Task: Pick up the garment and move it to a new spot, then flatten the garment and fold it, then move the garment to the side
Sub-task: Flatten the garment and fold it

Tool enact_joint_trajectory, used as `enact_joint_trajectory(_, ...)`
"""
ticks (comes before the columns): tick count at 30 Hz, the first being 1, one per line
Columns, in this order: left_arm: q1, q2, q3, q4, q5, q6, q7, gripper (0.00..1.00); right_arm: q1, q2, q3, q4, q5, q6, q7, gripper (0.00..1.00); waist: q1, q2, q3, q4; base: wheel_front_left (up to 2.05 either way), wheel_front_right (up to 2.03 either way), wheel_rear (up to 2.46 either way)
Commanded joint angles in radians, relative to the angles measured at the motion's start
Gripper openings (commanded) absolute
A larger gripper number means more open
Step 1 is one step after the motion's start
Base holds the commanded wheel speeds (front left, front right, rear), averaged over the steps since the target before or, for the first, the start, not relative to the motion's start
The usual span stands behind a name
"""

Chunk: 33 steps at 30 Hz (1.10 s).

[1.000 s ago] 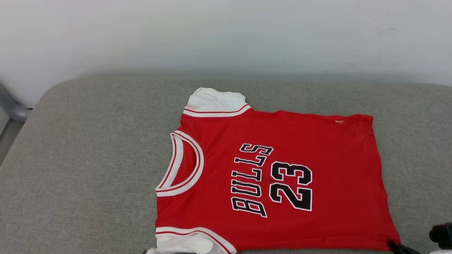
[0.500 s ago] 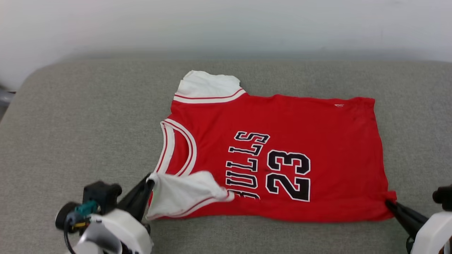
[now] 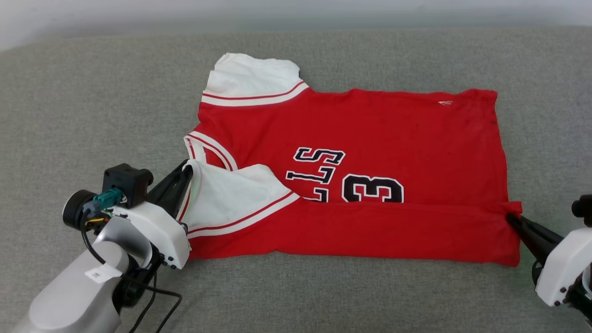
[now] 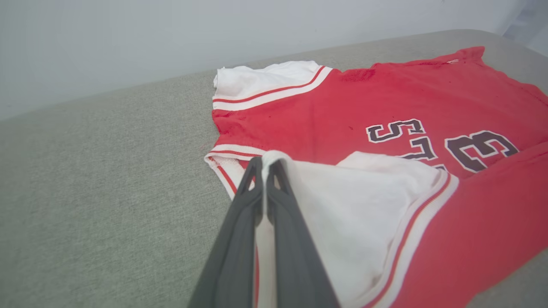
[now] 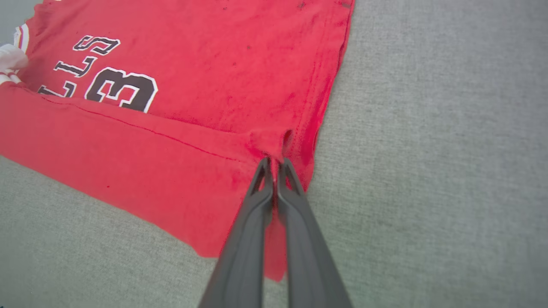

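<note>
The red garment [image 3: 370, 134] lies across the grey cushion, collar to the left, hem to the right. Its near long edge is folded up over the chest, covering the lower half of the black letters and number. My left gripper [image 3: 187, 169] is shut on the near white sleeve [image 3: 231, 194], pinching its edge by the collar; the left wrist view shows the sleeve [image 4: 355, 201] trapped at the tips of that gripper [image 4: 264, 160]. My right gripper [image 3: 509, 217] is shut on the near hem corner, and in the right wrist view its tips [image 5: 274, 161] clamp bunched red cloth [image 5: 128, 141].
The grey cushion [image 3: 92, 101] stretches wide on every side of the shirt, with a pale wall behind it. The far white sleeve [image 3: 249, 76] lies flat toward the back. A black cable [image 3: 152, 296] hangs off my left forearm.
Both grippers have carried the near edge of the shirt farther away from me, folding it over the lettering. The head camera has tilted down, so the whole scene sits higher in view.
</note>
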Motion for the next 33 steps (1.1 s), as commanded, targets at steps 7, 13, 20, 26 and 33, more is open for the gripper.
enact_joint_trajectory(7,-0.076,-0.049,-0.018,0.183,0.008,-0.057,-0.030,0.00,-0.098,0.002,0.049,0.080,-0.004,-0.001,-0.014,0.00,-0.0002,0.0000,0.075,-0.005,0.00,0.00,0.00)
enact_joint_trajectory(13,-0.103,-0.099,-0.043,0.316,0.004,-0.107,-0.044,0.00,-0.127,0.001,0.096,0.131,0.005,-0.001,-0.026,0.00,-0.0002,0.0000,0.092,0.000,0.00,0.00,0.00)
enact_joint_trajectory(20,-0.121,-0.123,-0.050,0.399,0.006,-0.133,-0.071,0.64,-0.130,-0.007,0.104,0.176,0.025,-0.001,-0.052,0.35,-0.0002,0.0000,0.055,0.006,0.00,0.00,0.00)
enact_joint_trajectory(26,-0.145,-0.106,-0.035,0.380,0.017,-0.124,-0.091,1.00,-0.115,-0.014,0.084,0.161,0.013,-0.001,-0.092,1.00,-0.0002,0.0000,0.007,0.021,0.00,0.00,0.00)
enact_joint_trajectory(33,-0.187,-0.051,-0.030,0.274,-0.015,-0.137,0.025,1.00,-0.077,-0.016,0.055,0.117,-0.012,-0.001,-0.106,1.00,-0.0002,0.0000,-0.047,0.043,0.00,0.00,0.00)
